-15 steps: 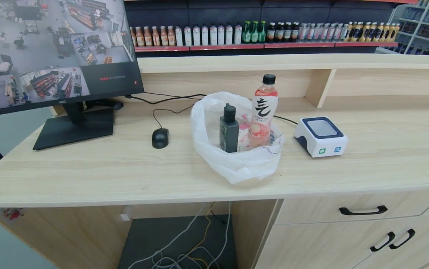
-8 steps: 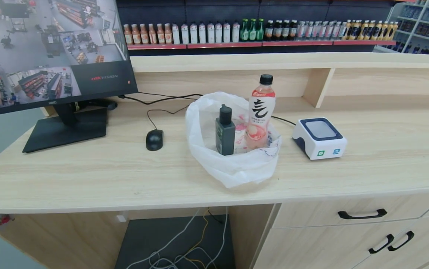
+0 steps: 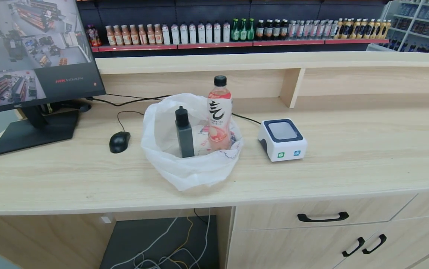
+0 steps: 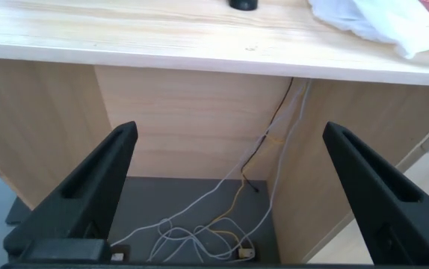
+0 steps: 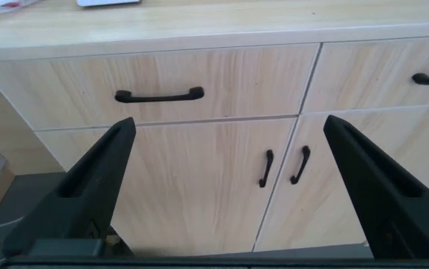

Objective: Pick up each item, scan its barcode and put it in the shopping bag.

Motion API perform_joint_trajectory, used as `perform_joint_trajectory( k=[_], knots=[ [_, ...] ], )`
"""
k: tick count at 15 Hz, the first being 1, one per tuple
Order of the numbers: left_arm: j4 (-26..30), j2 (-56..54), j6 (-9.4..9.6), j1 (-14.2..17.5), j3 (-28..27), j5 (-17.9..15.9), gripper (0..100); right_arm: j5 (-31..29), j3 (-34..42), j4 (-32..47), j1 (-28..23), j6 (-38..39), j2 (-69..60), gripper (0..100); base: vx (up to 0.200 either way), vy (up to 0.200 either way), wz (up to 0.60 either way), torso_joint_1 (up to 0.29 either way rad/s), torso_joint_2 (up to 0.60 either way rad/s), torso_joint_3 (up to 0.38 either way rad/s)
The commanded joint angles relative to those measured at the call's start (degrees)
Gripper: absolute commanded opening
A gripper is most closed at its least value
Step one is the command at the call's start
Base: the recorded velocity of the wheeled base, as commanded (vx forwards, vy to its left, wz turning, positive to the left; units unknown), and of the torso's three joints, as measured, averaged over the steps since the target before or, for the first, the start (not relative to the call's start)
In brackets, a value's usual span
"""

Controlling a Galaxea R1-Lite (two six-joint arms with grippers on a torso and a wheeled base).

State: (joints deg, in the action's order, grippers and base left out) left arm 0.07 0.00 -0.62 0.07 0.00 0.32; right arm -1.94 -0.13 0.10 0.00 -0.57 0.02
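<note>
Small shop checkout, long shelf of drink bottles across the back wall, light wooden bench up front. Mid-bench: white plastic shopping bag, mouth rolled wide open, presumably for easy drop-ins. Already inside and standing upright: pink drink bottle with a black cap on the scanner side, dark grey bottle just beside it. Also some pale packet lying between them, too tucked in to name.

Barcode scanner parked near the bag on the robot's right, window facing up, handy for a quick pass on the way in. Off to the left, a black mouse and a monitor full of camera feeds.

Left end effector hanging low in front of the bench, just above the top edge, aimed at the cable nook underneath. Fingers spread wide, nothing held. Right end effector same deal: wide open, empty, down facing the drawer handle and cabinet fronts. Probably kept low to stay clear of the bag.

Looks pretty much done, judging by the goods sitting bagged.
</note>
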Motion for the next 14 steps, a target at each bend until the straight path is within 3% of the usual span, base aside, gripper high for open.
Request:
perform_joint_trajectory(
  k=[1, 9, 14],
  knots=[
    [-0.1, 0.0, -0.26, 0.0, 0.0, 0.0, 100, 0.0, 0.0, 0.0, 0.0, 0.0, 0.0, 100, 0.0, -0.2, 0.0, 0.002, 0.0, -0.002],
    [-0.1, 0.0, -0.35, 0.0, 0.0, 0.0, 100, 0.0, 0.0, 0.0, 0.0, -0.1, 0.0, 100, 0.0, -0.2, 0.0, 0.003, 0.0, 0.005],
    [-0.1, 0.0, -0.08, 0.0, 0.0, 0.0, 100, 0.0, 0.0, 0.0, 0.0, -0.1, 0.0, 100, 0.0, 0.0, 0.0, 0.0, 0.0, 0.0]
  ],
)
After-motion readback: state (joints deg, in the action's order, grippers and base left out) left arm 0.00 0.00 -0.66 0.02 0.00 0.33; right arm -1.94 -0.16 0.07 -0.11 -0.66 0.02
